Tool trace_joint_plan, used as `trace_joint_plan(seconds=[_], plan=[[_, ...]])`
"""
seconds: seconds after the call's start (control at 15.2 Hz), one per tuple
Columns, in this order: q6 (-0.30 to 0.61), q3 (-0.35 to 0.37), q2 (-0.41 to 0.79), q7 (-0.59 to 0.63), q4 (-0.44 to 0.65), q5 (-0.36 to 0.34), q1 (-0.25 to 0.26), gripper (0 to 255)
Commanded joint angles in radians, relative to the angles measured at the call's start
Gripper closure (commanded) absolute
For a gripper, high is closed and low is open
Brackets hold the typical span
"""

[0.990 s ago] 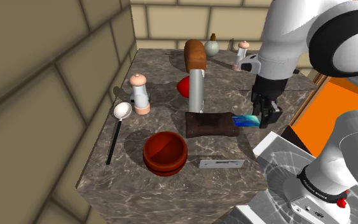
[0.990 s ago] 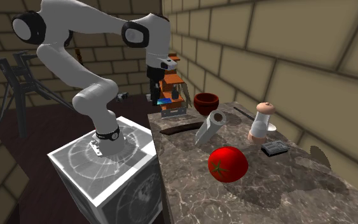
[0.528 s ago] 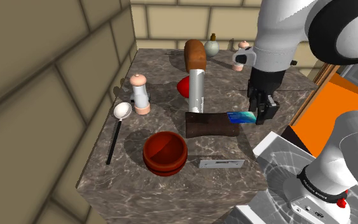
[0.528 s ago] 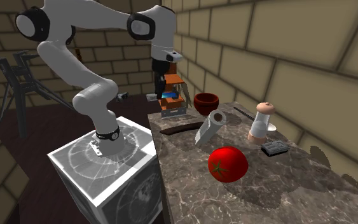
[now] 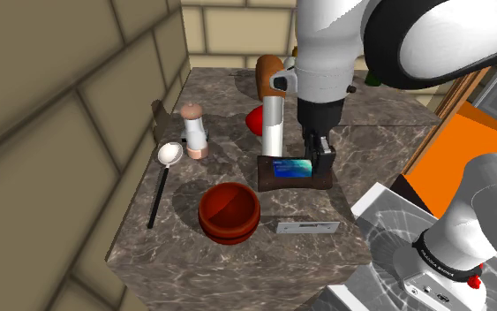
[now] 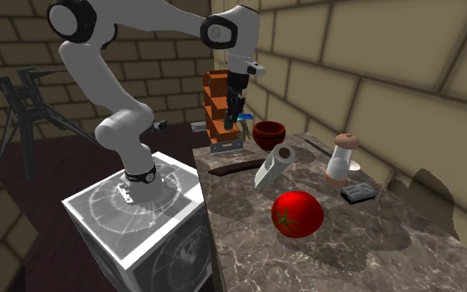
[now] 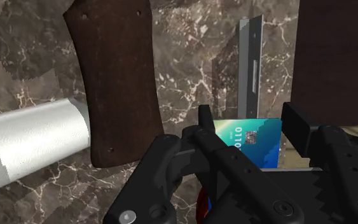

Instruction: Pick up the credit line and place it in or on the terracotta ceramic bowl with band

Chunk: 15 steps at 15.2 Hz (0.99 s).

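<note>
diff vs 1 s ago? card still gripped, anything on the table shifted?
The gripper, still shut on the blue card, swung from the table's edge toward the shoulder view's left. It now hangs over the dark brown slab, nearer the reddish bowl. Nothing was taken or let go. Bowl, ladle, grinder and tomato stayed put.

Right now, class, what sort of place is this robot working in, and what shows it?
Probably a kitchen: a marbled counter set against block walls, carrying a tomato, a pepper mill and a ladle.
</note>
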Motion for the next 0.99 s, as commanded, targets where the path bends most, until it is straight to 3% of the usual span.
trace_joint_plan(seconds=[0.0, 0.59, 0.92], plan=[[0.005, 0.027, 0.074, 0.036, 0.069, 0.001, 0.005, 255], [-0.028, 0.117, 0.417, 0.192, 0.438, -0.057, 0.039, 255], [0.038, 0.116, 0.422, 0.192, 0.376, -0.059, 0.040, 255]])
